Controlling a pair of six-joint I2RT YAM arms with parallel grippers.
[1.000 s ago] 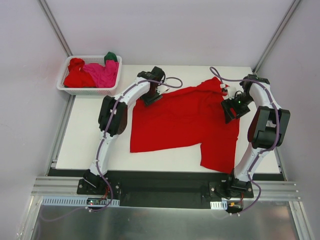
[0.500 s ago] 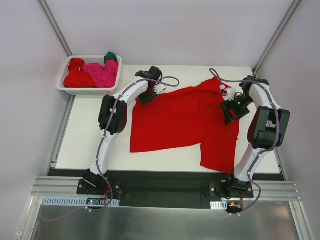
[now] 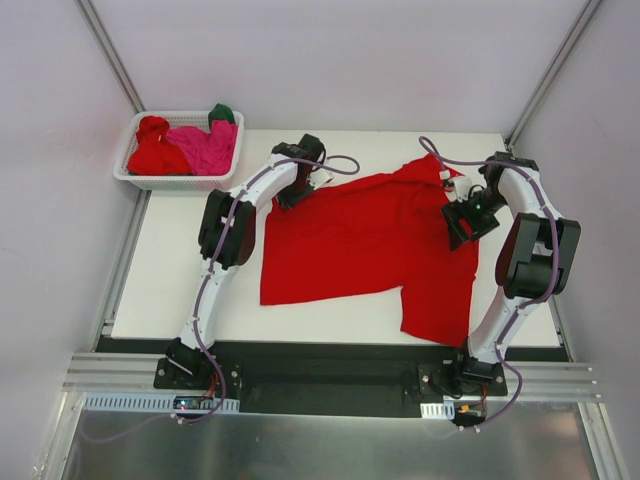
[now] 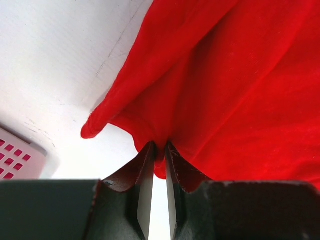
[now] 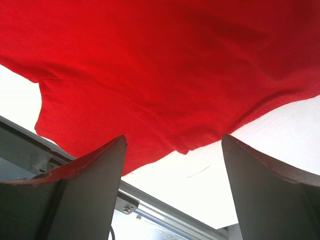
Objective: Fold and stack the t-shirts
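Note:
A bright red t-shirt (image 3: 370, 245) lies spread on the white table, its back edge lifted and rumpled. My left gripper (image 3: 298, 183) is shut on the shirt's far left corner; in the left wrist view the red cloth (image 4: 230, 95) is pinched between the fingers (image 4: 146, 170). My right gripper (image 3: 462, 222) is open and empty above the shirt's right side; in the right wrist view the red cloth (image 5: 165, 70) fills the top, with its hem just past the wide-apart fingers (image 5: 95, 165). More shirts, red (image 3: 155, 150), magenta-pink (image 3: 205, 148) and dark green (image 3: 222, 113), lie piled in the basket.
A white lattice basket (image 3: 178, 182) stands at the table's back left corner and shows in the left wrist view (image 4: 17, 157). The table's near edge and metal rail (image 5: 135, 200) show in the right wrist view. White walls enclose the table (image 3: 170, 280).
My left gripper has closed on the shirt's corner. My right gripper has stayed almost still.

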